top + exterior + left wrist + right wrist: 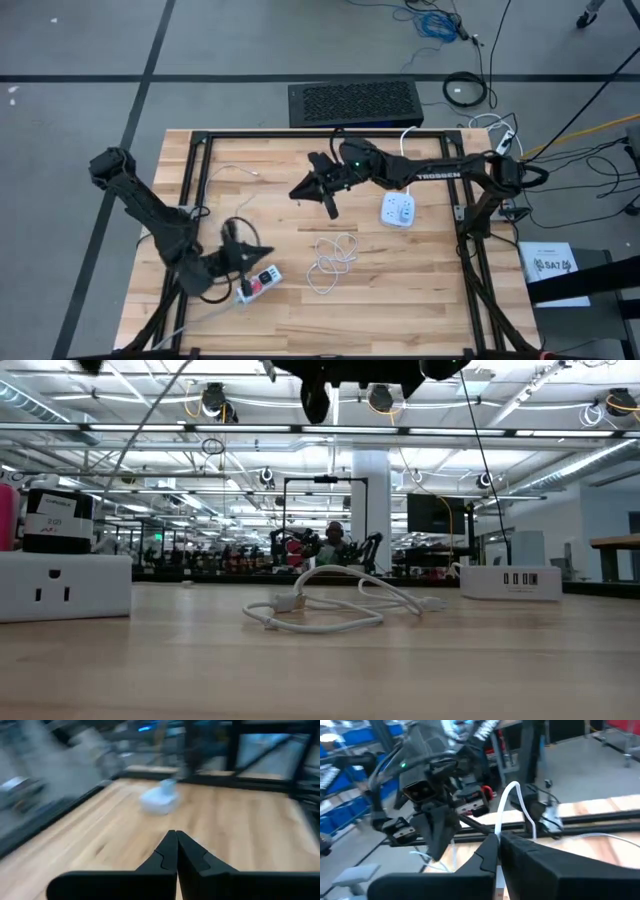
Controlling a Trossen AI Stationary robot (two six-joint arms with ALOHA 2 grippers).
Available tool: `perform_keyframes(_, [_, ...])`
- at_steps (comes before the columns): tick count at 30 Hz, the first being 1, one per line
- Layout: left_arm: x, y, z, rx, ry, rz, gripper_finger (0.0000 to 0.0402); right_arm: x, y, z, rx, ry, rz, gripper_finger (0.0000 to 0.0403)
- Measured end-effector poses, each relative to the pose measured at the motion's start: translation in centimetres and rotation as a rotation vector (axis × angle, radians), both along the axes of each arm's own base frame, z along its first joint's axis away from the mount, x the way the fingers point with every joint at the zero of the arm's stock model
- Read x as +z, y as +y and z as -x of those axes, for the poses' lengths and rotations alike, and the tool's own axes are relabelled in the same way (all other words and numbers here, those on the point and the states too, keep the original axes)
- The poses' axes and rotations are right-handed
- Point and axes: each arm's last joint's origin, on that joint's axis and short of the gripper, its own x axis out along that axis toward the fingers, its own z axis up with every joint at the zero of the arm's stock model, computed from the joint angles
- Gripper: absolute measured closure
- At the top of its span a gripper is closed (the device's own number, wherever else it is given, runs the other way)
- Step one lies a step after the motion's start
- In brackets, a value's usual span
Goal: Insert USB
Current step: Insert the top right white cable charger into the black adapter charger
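Note:
A white USB cable (333, 258) lies loosely coiled on the wooden table, both ends resting on the wood in the low view (330, 605). A white charger hub (399, 210) with USB ports (510, 580) stands to its far right. A white power strip (258, 283) with a red switch lies at the near left. My left gripper (266, 251) hovers shut just beyond the strip, pointing right toward the hub (159, 800). My right gripper (297, 191) hangs shut high above the table's middle, pointing left. A white cable loop (512, 787) rises right at its fingertips (498, 837). My right gripper's shut fingertips line up with the foot of a white cable loop (501, 827) in the right wrist view. Whether they touch it I cannot tell; the high view shows a small cable end hanging at this gripper's fingertips.
A black frame (300, 135) runs around the tabletop. A black grilled box (355, 102) sits beyond the far edge. My left arm's wrist and gripper (435, 820) show opposite my right gripper. Bare wood lies between the cable and the near edge.

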Motion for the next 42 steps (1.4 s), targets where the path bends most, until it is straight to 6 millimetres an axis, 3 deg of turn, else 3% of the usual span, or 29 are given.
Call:
perform_keyframes(6, [3.1,-0.2,-2.1,-0.364,-0.162,-0.176,0.0401,2.1,1.5,0.9,0.078,-0.056,0.023,0.0403])
perform_keyframes(10, [2.5,0.9,-2.4,-0.448,-0.288,-0.215,0.0401,5.4,2.6,3.3,0.103,-0.143,0.096,0.0403])
perform_keyframes(14, [1.5,3.0,-2.7,-0.492,-0.432,-0.202,0.0401,7.0,4.0,4.7,0.141,-0.182,0.146,0.0402])
perform_keyframes(18, [1.7,5.1,-2.9,-0.547,-0.594,-0.23,0.0401,6.6,5.7,4.5,0.19,-0.169,0.156,0.0402])
perform_keyframes(23, [1.5,7.1,-4.0,-0.483,-0.581,-0.201,0.0383,5.4,7.0,3.4,0.177,-0.147,0.161,0.0402])
perform_keyframes(33, [2.6,8.2,-5.2,-0.507,-0.62,-0.234,0.0322,3.4,7.3,1.7,0.178,-0.099,0.106,0.0402])
perform_keyframes(42, [2.7,9.5,-5.8,-0.504,-0.618,-0.201,0.0308,3.0,7.3,1.5,0.178,-0.083,0.092,0.0402])
